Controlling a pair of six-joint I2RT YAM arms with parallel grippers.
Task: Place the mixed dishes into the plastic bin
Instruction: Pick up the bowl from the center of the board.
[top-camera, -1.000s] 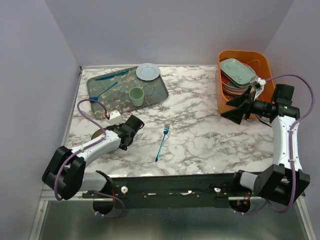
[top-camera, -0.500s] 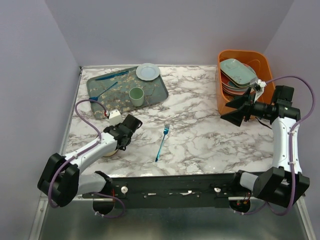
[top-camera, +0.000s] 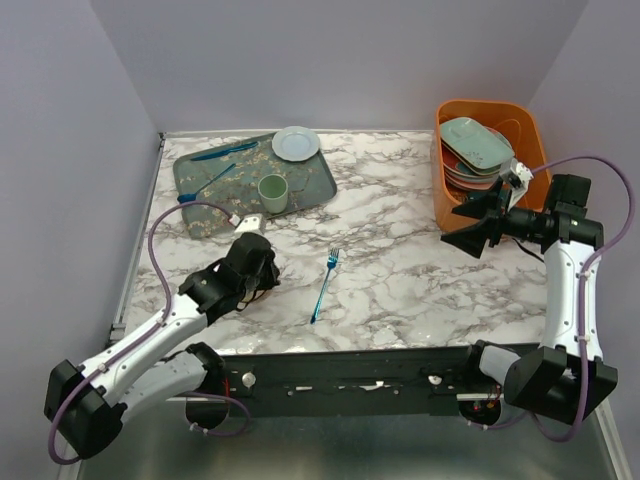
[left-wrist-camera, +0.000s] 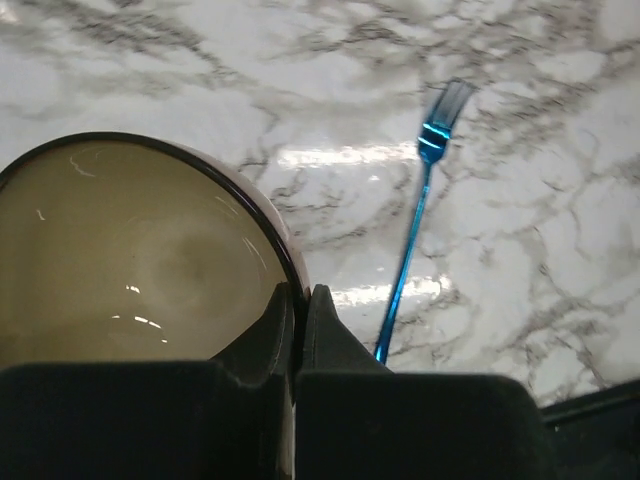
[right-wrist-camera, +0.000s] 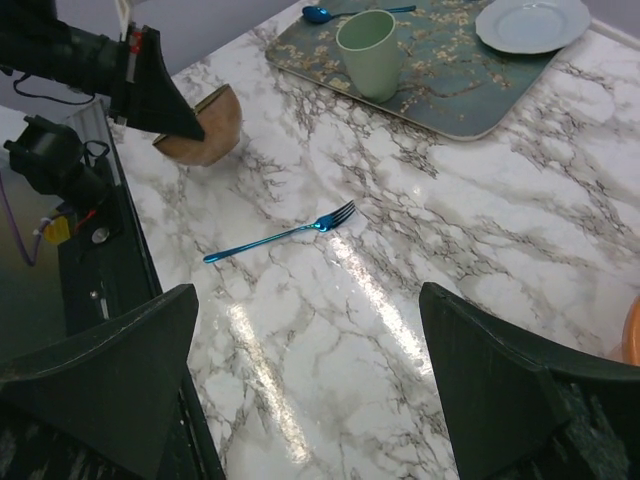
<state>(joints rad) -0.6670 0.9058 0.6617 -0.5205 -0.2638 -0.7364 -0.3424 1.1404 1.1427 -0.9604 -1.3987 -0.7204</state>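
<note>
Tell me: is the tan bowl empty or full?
Empty. In the left wrist view the bowl has a bare, glossy inside; the left fingers pinch its rim.

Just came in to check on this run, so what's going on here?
The left gripper is clamped on the rim of the tan bowl near the left front of the table. The right gripper hangs open beside the orange bin, which holds stacked plates with a pale-green dish on top. A blue fork lies mid-table; a cup and small plate sit on the floral tray.
</note>
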